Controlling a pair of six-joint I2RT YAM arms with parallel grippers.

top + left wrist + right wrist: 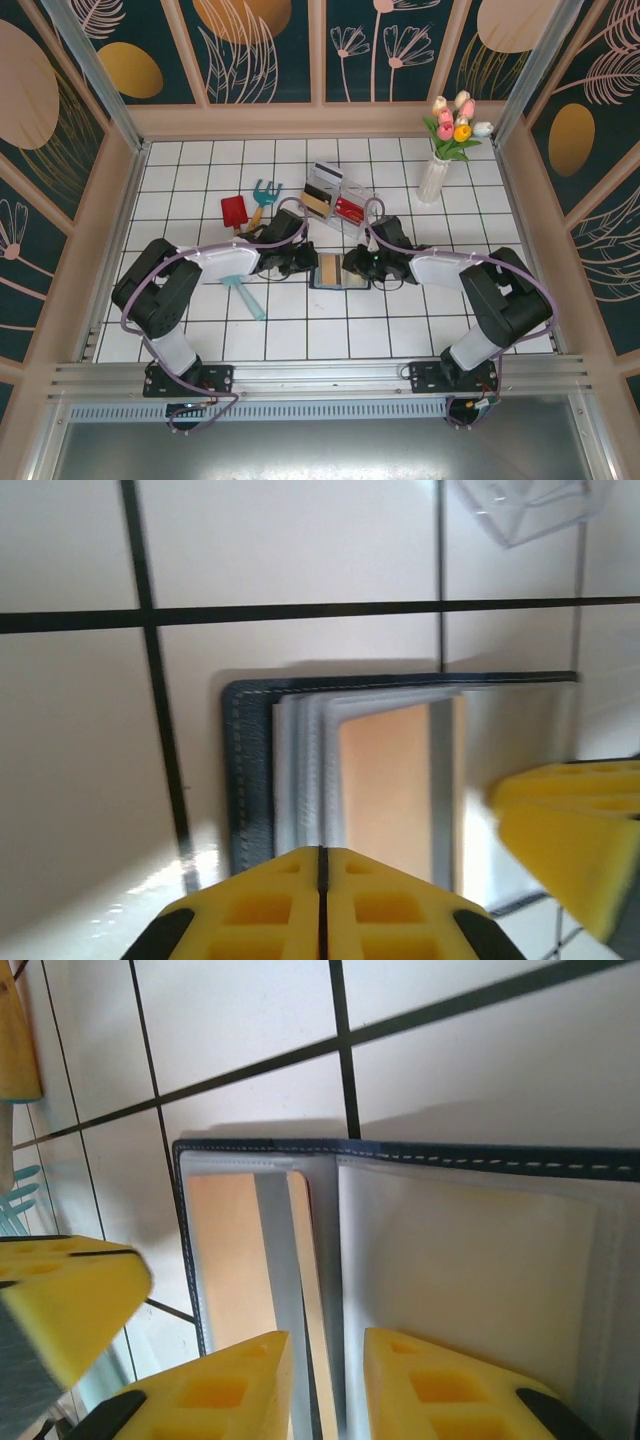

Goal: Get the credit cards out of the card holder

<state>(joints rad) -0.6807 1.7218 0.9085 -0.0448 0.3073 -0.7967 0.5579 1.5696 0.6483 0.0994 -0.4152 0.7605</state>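
**Left gripper** [320, 905]: clenched, yellow fingers pressed flush together with nothing seen between them. It sits low over the left end of the holder.

**Right gripper** [328, 1390]: released, jaws parted astride the pocket fold, tips close above the card's edge.

**Table** [200, 330]: white tiles with dark grout.

**Clear box** [335, 200]: beyond the holder and apart from it.

**Holder** [340, 271]: navy, lying open and flat mid-table between the two grippers, grey pockets facing up.

**Tan card** [385, 780]: seated in a pocket, not yet drawn out.

**Risks, as judged:**
- The right jaws may pinch the pocket wall along with the card, so the whole holder lifts or drags.
- If the left tip bears only on the rim, it may slip and free the holder.
- The grippers sit close together and could knock each other on any inward move.
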